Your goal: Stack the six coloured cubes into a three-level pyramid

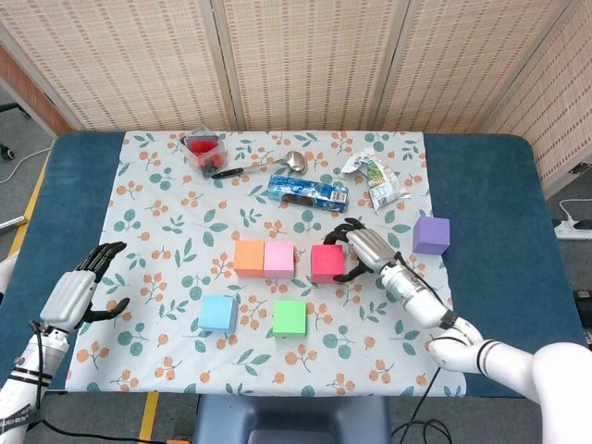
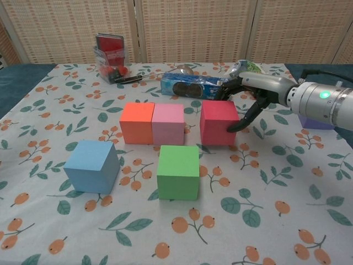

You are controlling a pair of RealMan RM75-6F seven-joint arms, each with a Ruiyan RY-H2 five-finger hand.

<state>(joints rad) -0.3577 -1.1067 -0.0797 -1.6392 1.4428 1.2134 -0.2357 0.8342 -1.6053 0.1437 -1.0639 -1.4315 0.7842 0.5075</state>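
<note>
Woven screens stand behind a blue table (image 1: 481, 176) spread with a leaf-and-berry cloth (image 1: 166, 213). On it the right hand (image 1: 359, 248) reaches in from the right, forearm low over the cloth, and grasps the red cube (image 1: 326, 263): fingers (image 2: 234, 85) curl over the cube's far top edge while the thumb presses its near face. The red cube sits on the cloth just right of the pink cube (image 1: 279, 259), a narrow gap between them. The pink cube touches the orange cube (image 1: 249, 258) on its left, the two forming a row. In front of that row stand the green cube (image 1: 289, 317) and, further left, the blue cube (image 1: 216, 314), each apart from the others. The purple cube (image 1: 431, 235) rests well to the right, behind the right forearm. Beyond the row lie a blue cookie pack (image 1: 308, 191), a crumpled snack wrapper (image 1: 375, 178), a ladle (image 1: 268, 166) and a clear box of red pieces (image 1: 203, 152). The left hand (image 1: 83, 287) hovers at the table's near left edge, fingers spread, holding nothing.
</note>
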